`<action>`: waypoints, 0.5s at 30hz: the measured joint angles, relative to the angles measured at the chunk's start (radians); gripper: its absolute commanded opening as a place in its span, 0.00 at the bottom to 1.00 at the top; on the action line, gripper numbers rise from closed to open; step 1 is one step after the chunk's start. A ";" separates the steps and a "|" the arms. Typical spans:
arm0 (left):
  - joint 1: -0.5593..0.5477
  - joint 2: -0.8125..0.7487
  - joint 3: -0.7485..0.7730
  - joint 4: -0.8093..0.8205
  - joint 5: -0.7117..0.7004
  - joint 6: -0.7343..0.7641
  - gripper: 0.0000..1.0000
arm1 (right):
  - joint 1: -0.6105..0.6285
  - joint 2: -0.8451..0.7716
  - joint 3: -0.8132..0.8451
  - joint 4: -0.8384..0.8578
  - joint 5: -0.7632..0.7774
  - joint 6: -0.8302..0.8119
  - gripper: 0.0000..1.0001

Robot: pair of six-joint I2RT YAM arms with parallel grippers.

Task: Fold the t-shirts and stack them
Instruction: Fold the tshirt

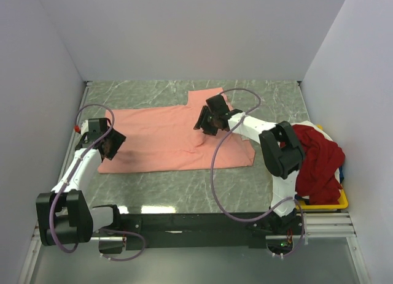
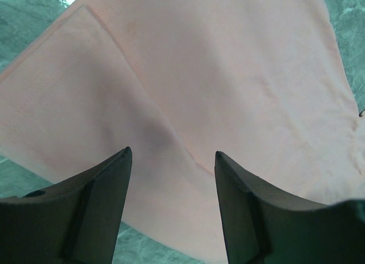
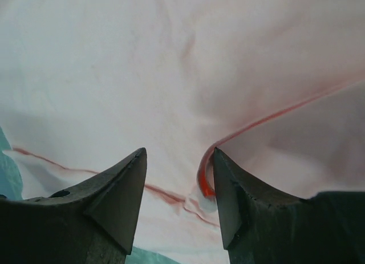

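Observation:
A salmon-pink t-shirt lies spread flat on the marble table, partly folded. My left gripper is open and hangs just over its left edge; the left wrist view shows the pink cloth and a seam between the spread fingers. My right gripper is open over the shirt's upper right part, near the sleeve. In the right wrist view a curled fold edge of the pink shirt lies against the right finger. A deep red t-shirt is heaped at the right, with bits of dark blue cloth under it.
A yellow plastic bin holds the red heap at the right edge, beside the right arm's base. White walls close in the table on three sides. Bare marble lies in front of the pink shirt and behind it.

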 measured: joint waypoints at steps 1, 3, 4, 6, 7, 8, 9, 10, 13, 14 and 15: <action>0.000 0.005 0.002 0.002 0.002 0.000 0.65 | 0.000 0.021 0.028 -0.005 -0.008 0.001 0.57; 0.000 0.013 0.009 0.002 0.005 0.000 0.66 | 0.000 0.065 0.087 -0.013 -0.020 0.003 0.57; 0.000 0.017 0.013 0.002 0.007 0.001 0.67 | 0.000 0.086 0.117 -0.016 -0.031 0.005 0.57; 0.000 0.020 0.018 0.003 0.010 0.001 0.68 | 0.000 0.119 0.171 -0.032 -0.042 0.005 0.58; 0.000 0.020 0.019 0.003 0.010 0.002 0.68 | 0.000 0.130 0.194 -0.035 -0.047 0.005 0.58; 0.000 0.020 0.019 0.004 0.011 0.001 0.68 | 0.000 0.137 0.210 -0.042 -0.050 0.006 0.59; 0.000 0.020 0.019 0.004 0.011 0.001 0.69 | 0.000 0.140 0.229 -0.054 -0.052 0.005 0.58; 0.000 0.020 0.019 0.003 0.011 0.001 0.69 | 0.000 0.141 0.246 -0.066 -0.053 0.003 0.59; 0.000 0.019 0.019 0.001 0.010 0.000 0.67 | -0.006 0.139 0.294 -0.096 -0.045 -0.006 0.59; 0.000 0.019 0.019 -0.003 0.009 -0.001 0.67 | -0.008 0.130 0.292 -0.093 -0.040 -0.009 0.59; 0.000 0.019 0.019 -0.006 0.002 -0.002 0.66 | -0.011 0.117 0.283 -0.100 -0.034 -0.012 0.59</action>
